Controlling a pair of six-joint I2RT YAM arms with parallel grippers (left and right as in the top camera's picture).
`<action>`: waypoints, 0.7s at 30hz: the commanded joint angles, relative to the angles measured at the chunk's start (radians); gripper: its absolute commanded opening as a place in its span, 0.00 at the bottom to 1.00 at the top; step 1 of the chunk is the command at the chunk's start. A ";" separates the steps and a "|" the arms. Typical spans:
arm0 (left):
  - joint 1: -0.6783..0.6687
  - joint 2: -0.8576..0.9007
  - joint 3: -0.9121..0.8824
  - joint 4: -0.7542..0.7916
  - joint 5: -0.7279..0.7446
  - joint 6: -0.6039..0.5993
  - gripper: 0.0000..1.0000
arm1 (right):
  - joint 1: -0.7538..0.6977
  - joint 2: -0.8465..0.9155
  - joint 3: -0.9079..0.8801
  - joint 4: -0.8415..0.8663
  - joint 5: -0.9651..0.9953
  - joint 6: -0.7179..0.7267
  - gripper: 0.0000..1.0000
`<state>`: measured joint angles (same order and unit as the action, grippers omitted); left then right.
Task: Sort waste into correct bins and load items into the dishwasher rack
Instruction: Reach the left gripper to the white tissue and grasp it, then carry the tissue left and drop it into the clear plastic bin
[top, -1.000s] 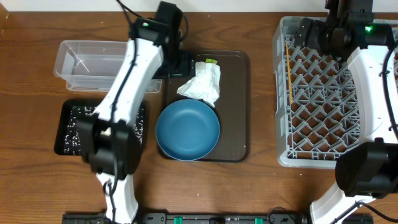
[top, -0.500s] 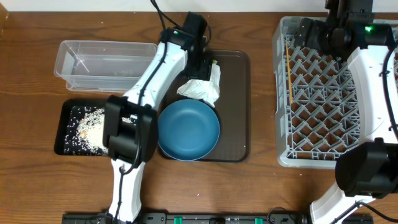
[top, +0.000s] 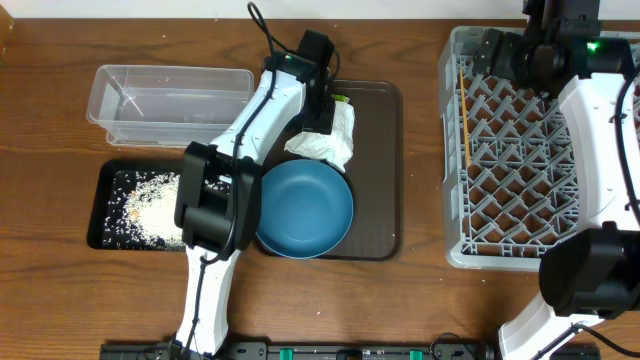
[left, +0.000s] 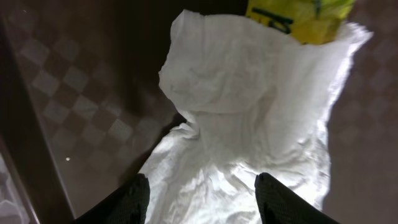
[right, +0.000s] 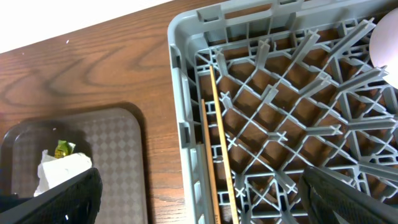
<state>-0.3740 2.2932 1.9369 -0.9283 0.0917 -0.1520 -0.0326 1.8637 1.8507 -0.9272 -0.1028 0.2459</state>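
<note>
The left jaws are hanging half open, gripping nothing, straddling the crumpled white paper napkin (left: 249, 124), which is lying lengthwise straight ahead.

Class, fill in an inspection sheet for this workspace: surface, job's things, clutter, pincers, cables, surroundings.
Surface: wooden table, with a brown serving tray at its centre.
Job's things: rice in the black tray; clear container next to it; napkin, wrapper and dark blue bowl on the serving tray; chopsticks in the rack.
Clutter: nothing seen.
Pincers: left pincer open, astride the napkin; right pincer open, above the rack.
Cables: black cable rising from the left arm.
Surroundings: dark strip along the table's near edge.
</note>
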 joint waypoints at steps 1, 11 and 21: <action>0.002 0.028 -0.020 0.007 -0.025 0.009 0.58 | 0.028 -0.027 0.000 -0.002 -0.002 0.011 0.99; 0.002 0.028 -0.028 0.008 -0.025 0.009 0.37 | 0.037 -0.027 0.000 -0.003 -0.002 0.011 0.99; 0.002 -0.002 -0.022 -0.005 -0.021 -0.072 0.06 | 0.053 -0.027 0.000 -0.005 -0.002 0.011 0.99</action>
<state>-0.3740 2.3062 1.9148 -0.9279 0.0776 -0.1947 0.0116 1.8637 1.8507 -0.9287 -0.1040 0.2459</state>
